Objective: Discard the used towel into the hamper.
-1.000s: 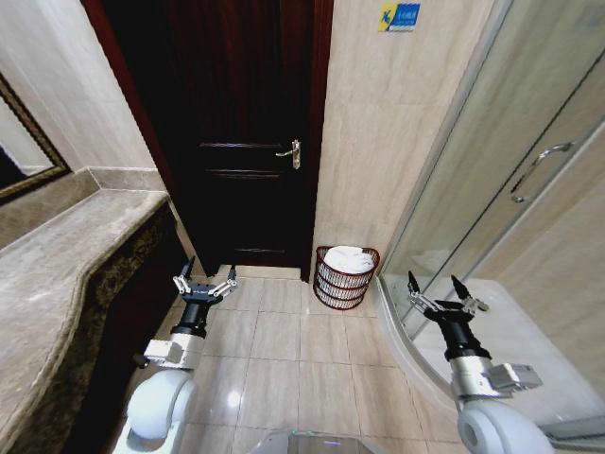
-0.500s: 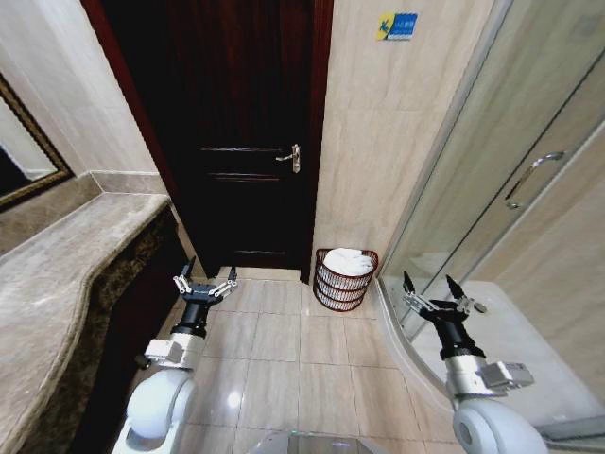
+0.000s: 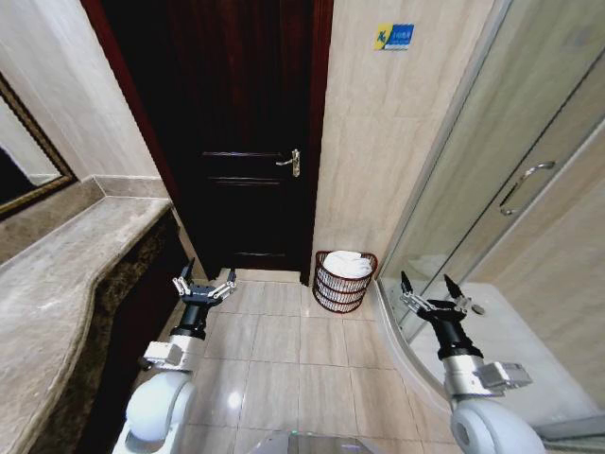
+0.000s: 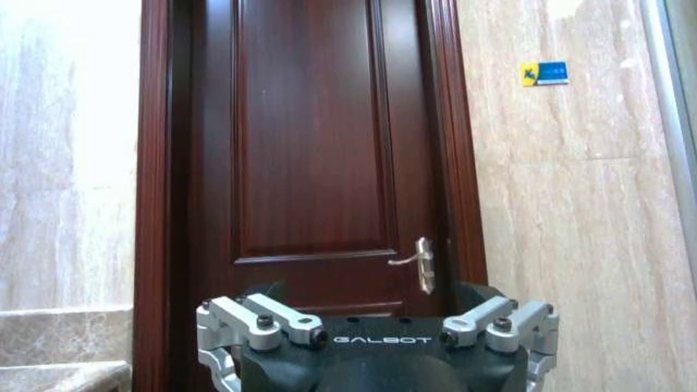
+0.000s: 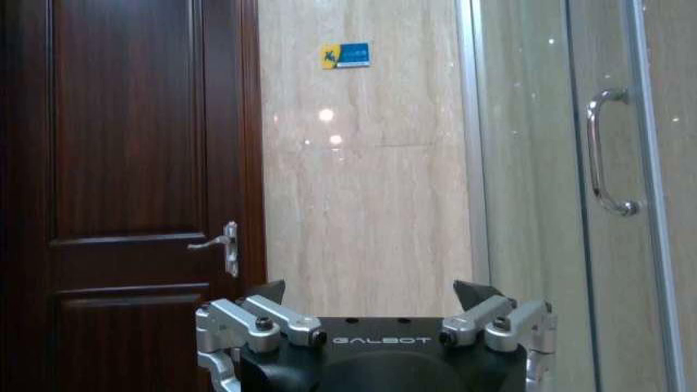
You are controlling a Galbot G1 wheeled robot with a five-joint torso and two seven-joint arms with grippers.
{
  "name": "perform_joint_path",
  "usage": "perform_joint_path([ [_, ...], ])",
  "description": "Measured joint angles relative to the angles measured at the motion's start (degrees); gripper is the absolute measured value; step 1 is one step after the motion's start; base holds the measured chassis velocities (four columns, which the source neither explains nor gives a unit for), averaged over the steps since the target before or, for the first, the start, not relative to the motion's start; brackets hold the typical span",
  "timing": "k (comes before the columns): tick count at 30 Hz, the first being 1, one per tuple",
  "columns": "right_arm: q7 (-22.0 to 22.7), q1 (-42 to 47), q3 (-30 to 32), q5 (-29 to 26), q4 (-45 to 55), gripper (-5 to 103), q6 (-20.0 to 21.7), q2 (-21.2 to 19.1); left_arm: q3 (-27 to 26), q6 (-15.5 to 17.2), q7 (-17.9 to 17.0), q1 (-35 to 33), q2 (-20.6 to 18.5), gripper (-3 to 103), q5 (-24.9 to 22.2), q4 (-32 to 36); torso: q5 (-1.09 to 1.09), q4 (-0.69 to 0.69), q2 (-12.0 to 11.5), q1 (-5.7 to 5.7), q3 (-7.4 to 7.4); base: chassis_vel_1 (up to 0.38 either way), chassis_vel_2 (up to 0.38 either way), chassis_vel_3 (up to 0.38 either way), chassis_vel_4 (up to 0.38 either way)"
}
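Claws, our left claw (image 3: 204, 281) and right claw (image 3: 434, 291), hung open and empty; the hamper (image 3: 344, 280), towel (image 3: 349, 264) inside, lay ahead between them, nearer the right.

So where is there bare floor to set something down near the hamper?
Bare floor tiles stretch between the left gripper and right gripper, up to the door. The marble counter is bare too. The hamper, holding a white towel, crowds the wall corner.

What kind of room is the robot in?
Most likely a bathroom: a glass shower door stands on the right, a marble counter with a mirror on the left, and a hamper holds a white towel.
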State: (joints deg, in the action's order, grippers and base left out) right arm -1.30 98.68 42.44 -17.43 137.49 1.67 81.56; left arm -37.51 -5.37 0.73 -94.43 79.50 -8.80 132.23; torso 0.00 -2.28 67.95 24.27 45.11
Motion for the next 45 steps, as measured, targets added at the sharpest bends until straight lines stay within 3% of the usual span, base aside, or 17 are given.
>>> perform_joint_path([
  [19, 0.02, 0.88, 0.18, 0.07, 0.46, 100, -0.28, 0.12, 0.22, -0.23, -0.07, -0.12, 0.52, 100, 0.20, -0.24, 0.00, 0.00, 5.51, 2.55, 2.95, 0.000, 0.000, 0.000, 0.000],
  [25, 0.23, 0.92, 0.36, -0.14, 0.47, 100, -0.46, -0.12, 0.96, -1.57, -1.59, -0.82, 1.18, 100, 1.15, -0.59, 0.00, -0.01, 7.25, 3.32, 3.90, 0.000, 0.000, 0.000, 0.000],
  [45, 0.87, 1.35, 2.05, -2.28, 0.96, 100, 0.45, -1.74, 1.04, -1.94, -3.04, -1.39, 1.83, 100, 2.65, 0.66, 0.00, 0.00, 6.93, 3.19, 3.71, 0.006, 0.005, 0.003, 0.003],
])
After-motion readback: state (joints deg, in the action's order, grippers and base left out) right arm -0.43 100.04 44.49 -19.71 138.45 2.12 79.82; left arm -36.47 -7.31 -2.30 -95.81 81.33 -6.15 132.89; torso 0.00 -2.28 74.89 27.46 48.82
